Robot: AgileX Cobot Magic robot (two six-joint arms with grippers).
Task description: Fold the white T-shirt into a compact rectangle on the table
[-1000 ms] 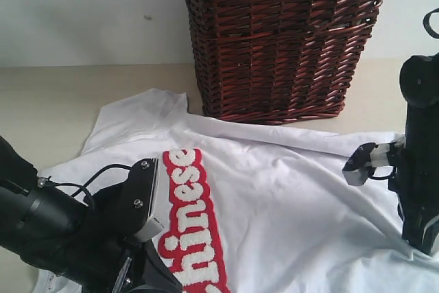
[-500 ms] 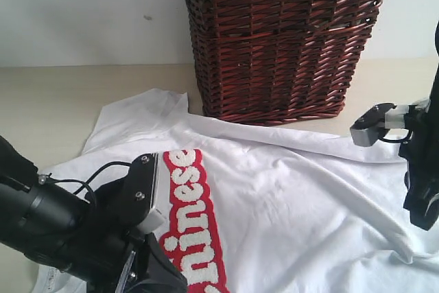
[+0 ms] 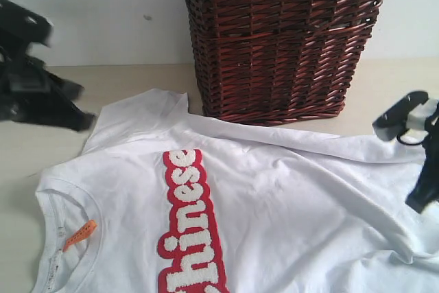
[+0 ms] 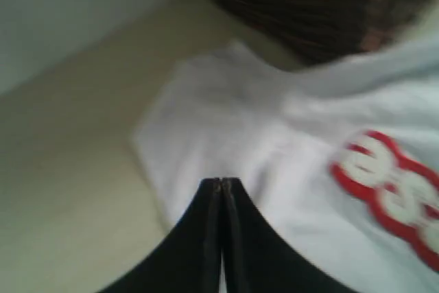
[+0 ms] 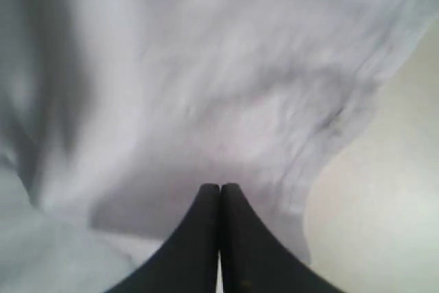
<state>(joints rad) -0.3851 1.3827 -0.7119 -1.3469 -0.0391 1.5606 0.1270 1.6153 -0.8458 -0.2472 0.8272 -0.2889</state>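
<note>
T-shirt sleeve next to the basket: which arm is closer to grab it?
Left, probably. The left end effector hangs shut near that sleeve of the white T-shirt; the right end effector is over the shirt's far end.

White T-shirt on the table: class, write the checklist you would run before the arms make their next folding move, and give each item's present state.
1. White T-shirt spread front up on the table: ok.
2. Left gripper open for a grasp: not ok, jaws shut, empty.
3. Right gripper open for a grasp: not ok, jaws shut, empty.
4. Cloth smooth: not ok, a long ridge runs below the wicker basket.
5. Shirt clear of the basket: cannot tell, their edges lie close.
6. Collar end found: ok, the orange neck tag shows.
</note>
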